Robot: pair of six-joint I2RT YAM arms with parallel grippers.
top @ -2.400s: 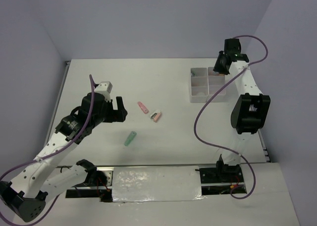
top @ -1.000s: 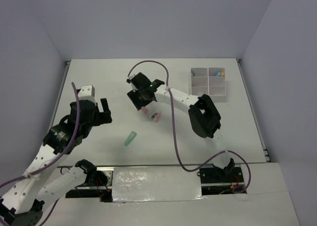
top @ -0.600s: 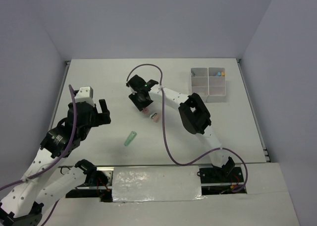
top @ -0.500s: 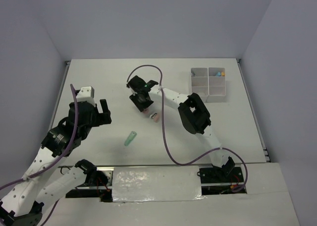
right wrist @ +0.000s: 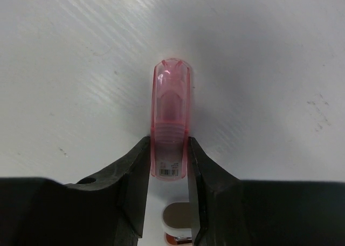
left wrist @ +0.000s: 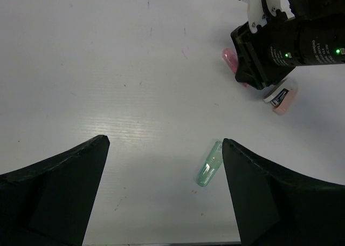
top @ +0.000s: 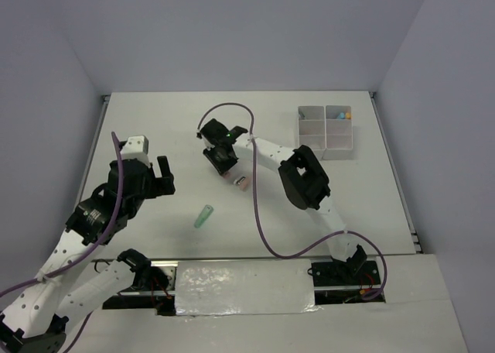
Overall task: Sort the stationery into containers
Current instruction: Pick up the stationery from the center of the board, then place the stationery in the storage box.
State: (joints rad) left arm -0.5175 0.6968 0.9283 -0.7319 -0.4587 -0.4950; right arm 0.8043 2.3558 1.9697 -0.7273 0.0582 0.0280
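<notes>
Left end effector [left wrist: 164,143] hangs over the left half of the worktop [top: 155,121], jaws spread wide, gripping nothing; green stick [top: 204,216] lies alone on the worktop, to the right of that end effector and nearer the arm bases than the other pieces; right arm reaches across to mid-worktop; right end effector [right wrist: 168,155] is down at the surface, fingers closed on the barcode end of a clear pink stick [right wrist: 171,116], rounded end poking out ahead; peach piece [top: 242,184] with a white part lies just beside it, on the near-right side; divided white box [top: 326,132] sits far right, well apart; small blue and orange bits in its far right compartment.
</notes>
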